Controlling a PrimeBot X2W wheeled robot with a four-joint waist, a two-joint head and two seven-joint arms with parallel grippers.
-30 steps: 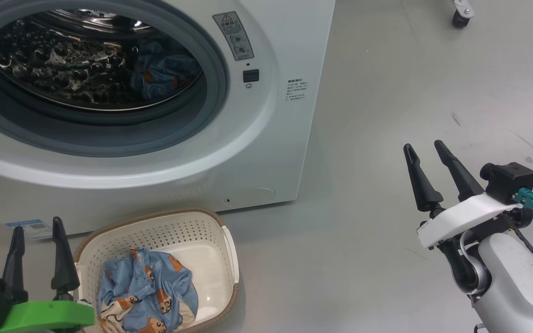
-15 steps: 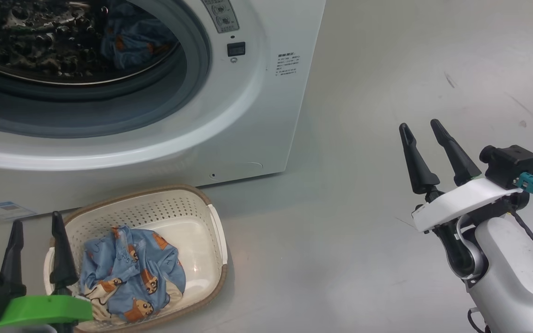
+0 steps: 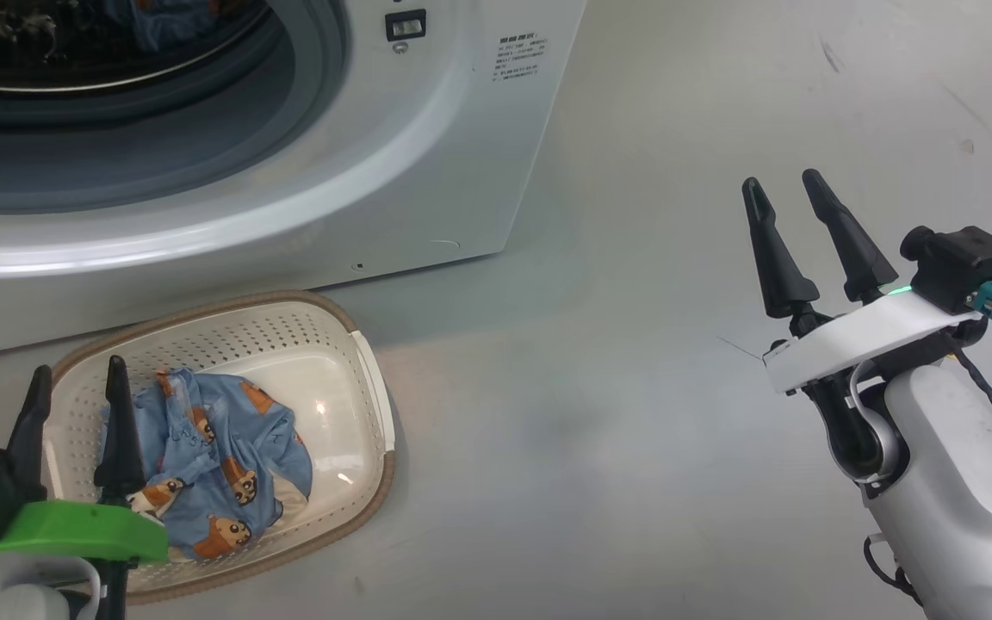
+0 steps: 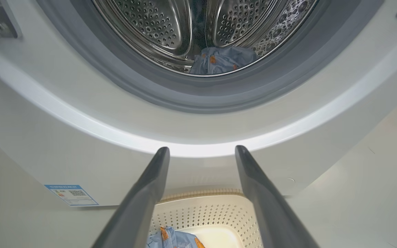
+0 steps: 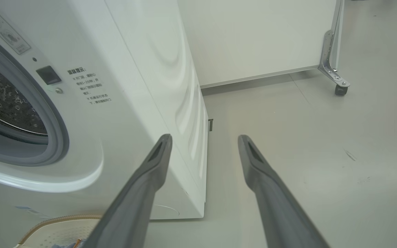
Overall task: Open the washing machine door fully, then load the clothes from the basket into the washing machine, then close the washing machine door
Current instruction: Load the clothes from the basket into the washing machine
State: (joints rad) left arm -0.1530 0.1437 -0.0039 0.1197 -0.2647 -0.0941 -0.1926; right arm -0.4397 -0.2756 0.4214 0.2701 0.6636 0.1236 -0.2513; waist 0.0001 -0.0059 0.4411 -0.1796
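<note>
The washing machine (image 3: 427, 155) stands with its round opening uncovered; the door is almost out of view. One piece of the light blue printed clothes (image 4: 222, 60) lies in the steel drum. Another piece of the clothes (image 3: 212, 456) lies crumpled in the cream basket (image 3: 289, 331) on the floor before the machine. My left gripper (image 3: 77, 366) is open and empty, its fingers over the basket's left side, beside the fabric. In the left wrist view the left gripper (image 4: 202, 148) points at the machine front above the basket (image 4: 212, 210). My right gripper (image 3: 780, 178) hangs open and empty over the floor, far right of the basket.
A blue label (image 4: 71, 194) sits at the machine's lower corner. Bare grey floor (image 3: 616, 387) stretches right of the machine and basket. A white panel on a caster (image 5: 336, 82) stands behind, beyond the machine's side.
The head camera has tipped down, so machine and basket slid up the picture. My left gripper, earlier left of the basket, now stands over its left side. Both grippers stay open.
</note>
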